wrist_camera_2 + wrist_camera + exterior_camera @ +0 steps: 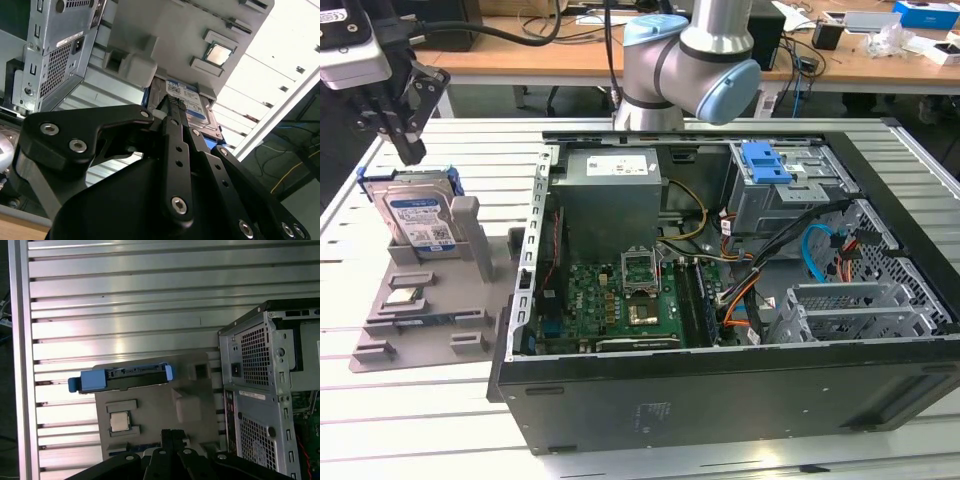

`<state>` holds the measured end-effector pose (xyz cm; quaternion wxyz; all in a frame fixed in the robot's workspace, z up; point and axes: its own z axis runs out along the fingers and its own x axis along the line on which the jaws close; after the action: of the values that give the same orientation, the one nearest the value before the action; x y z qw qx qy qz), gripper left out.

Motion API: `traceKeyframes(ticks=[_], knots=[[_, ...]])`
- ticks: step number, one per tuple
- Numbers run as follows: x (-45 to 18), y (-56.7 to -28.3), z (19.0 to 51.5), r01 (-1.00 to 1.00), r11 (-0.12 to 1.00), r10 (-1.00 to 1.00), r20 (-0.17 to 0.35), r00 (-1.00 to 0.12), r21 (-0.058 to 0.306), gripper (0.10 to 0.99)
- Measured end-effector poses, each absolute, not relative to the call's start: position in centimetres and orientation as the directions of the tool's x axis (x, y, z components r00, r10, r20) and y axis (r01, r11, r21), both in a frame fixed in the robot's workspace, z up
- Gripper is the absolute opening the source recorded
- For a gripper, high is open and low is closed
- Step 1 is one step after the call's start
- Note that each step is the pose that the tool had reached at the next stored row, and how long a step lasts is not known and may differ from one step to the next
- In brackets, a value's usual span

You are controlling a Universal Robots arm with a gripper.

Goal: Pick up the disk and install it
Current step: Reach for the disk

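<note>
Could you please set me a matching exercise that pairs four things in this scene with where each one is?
Things:
1 silver rectangular hard disk with blue plastic rails
2 black metal gripper
3 large grey metal power-supply box
4 small square silver processor chip

Places:
A lying flat on the grey plastic tray
B inside the open black computer case
C standing on edge in the tray
D above the disk

Pairs: 1-C, 2-D, 3-B, 4-A.

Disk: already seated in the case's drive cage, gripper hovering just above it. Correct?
Not quite. The disk stands upright in the grey holder on the table, outside the case, as the exterior view shows. The gripper does hover just above it.
</note>
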<state>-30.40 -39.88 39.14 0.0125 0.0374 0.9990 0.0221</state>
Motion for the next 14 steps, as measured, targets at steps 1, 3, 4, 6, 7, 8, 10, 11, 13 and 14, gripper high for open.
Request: traceKeyframes(ticks=[1, 3, 4, 6, 7, 8, 10, 11, 13, 14], knots=[[-30.5, -39.9, 39.1, 0.074, 0.996, 0.075, -0.023, -0.997, 0.045, 0.106], [-30.6, -39.9, 39.1, 0.074, 0.996, 0.075, -0.023, -0.997, 0.045, 0.106], [-30.7, -39.9, 39.1, 0.074, 0.996, 0.075, -0.023, -0.997, 0.045, 0.106], [-30.9, -39.9, 39.1, 0.074, 0.996, 0.075, -0.023, -0.997, 0.045, 0.106], [-31.0, -39.9, 39.1, 0.074, 0.996, 0.075, -0.023, -0.997, 0.045, 0.106], [-31.1, -39.9, 39.1, 0.074, 0.996, 0.075, -0.023, -0.997, 0.045, 0.106], [-31.2, -39.9, 39.1, 0.074, 0.996, 0.075, -0.023, -0.997, 0.045, 0.106], [-31.3, -39.9, 39.1, 0.074, 0.996, 0.075, -0.023, -0.997, 0.045, 0.106], [-31.5, -39.9, 39.1, 0.074, 0.996, 0.075, -0.023, -0.997, 0.045, 0.106], [-31.6, -39.9, 39.1, 0.074, 0.996, 0.075, -0.023, -0.997, 0.045, 0.106]])
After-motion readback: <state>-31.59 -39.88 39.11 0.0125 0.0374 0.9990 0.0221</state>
